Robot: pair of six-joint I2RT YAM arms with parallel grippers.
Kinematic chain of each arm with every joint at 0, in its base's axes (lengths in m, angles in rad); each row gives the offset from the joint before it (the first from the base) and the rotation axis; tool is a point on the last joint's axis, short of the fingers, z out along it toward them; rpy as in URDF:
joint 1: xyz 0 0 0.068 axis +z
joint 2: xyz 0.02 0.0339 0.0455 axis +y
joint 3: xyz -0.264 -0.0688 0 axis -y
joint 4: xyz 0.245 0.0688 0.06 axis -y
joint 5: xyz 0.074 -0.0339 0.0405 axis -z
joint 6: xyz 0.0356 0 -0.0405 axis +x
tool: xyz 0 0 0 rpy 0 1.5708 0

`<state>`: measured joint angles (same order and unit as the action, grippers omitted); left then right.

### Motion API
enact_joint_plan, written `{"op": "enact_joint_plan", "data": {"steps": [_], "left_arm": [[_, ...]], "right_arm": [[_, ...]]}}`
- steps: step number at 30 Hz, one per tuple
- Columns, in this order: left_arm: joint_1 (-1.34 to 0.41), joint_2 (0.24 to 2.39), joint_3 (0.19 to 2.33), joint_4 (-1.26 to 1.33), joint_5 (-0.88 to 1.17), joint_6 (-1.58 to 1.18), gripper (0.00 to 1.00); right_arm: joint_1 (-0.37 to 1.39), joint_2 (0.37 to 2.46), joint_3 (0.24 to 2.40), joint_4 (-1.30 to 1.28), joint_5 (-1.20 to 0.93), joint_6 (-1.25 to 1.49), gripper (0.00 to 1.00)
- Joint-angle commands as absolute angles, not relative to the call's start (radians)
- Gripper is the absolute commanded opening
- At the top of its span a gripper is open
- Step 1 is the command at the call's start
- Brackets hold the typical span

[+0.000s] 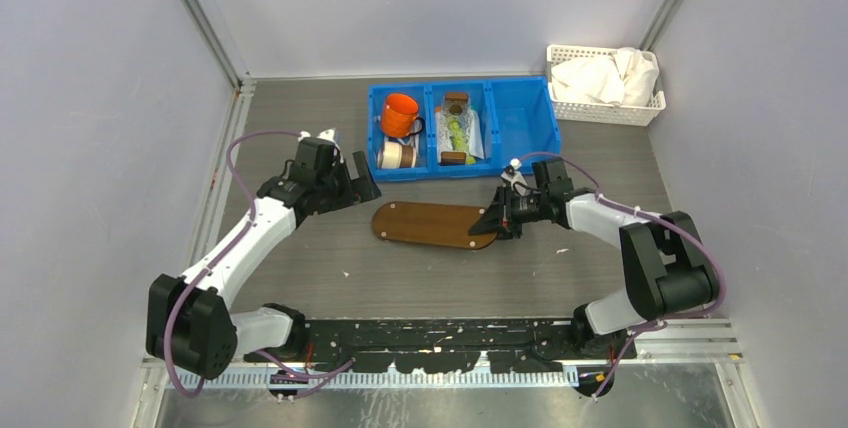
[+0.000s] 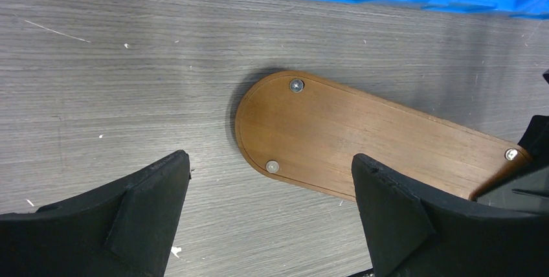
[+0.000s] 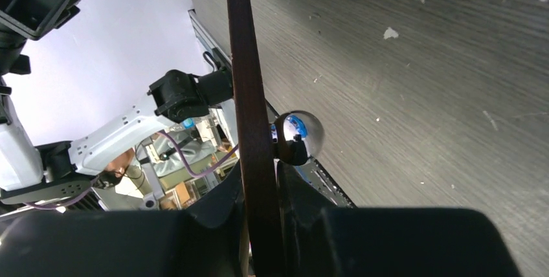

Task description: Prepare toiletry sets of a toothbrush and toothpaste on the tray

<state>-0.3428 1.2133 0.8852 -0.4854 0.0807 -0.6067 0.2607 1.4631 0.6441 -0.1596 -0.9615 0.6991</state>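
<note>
blue bin (image 1: 522,120) far ctr | orange mug (image 1: 400,114) in L compt | white basket (image 1: 606,111) w/ cloth (image 1: 605,76) far R

No lettering, brand, number or sign is legible in any view. The flat dark-brown oval wooden tray (image 2: 362,138) shows only plain grain and silver screw heads. The pale packets (image 1: 458,133) in the middle compartment of the blue three-compartment plastic bin (image 1: 525,118), and the white cup with a brown band (image 1: 398,155) in its left compartment, are too small to make out any print
</note>
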Motion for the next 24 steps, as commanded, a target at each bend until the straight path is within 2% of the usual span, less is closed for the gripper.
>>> {"op": "enact_joint_plan", "data": {"steps": [1,9,12,16,24], "left_arm": [[-0.342,1.18,0.913,-0.488,0.078,-0.577,0.96],[-0.342,1.175,0.887,-0.46,0.098,-0.604,0.96],[-0.342,1.169,0.875,-0.446,0.103,-0.609,0.95],[-0.342,1.17,0.873,-0.445,0.107,-0.609,0.95],[-0.342,1.179,0.848,-0.395,0.129,-0.644,0.95]], "right_arm": [[0.282,1.537,0.617,-0.367,-0.544,0.605,0.13],[0.296,1.63,0.583,-0.345,-0.322,0.686,0.14],[0.297,1.671,0.581,-0.308,-0.298,0.72,0.18],[0.296,1.677,0.591,-0.309,-0.241,0.75,0.29],[0.297,1.679,0.612,-0.327,-0.149,0.806,0.33]]}}
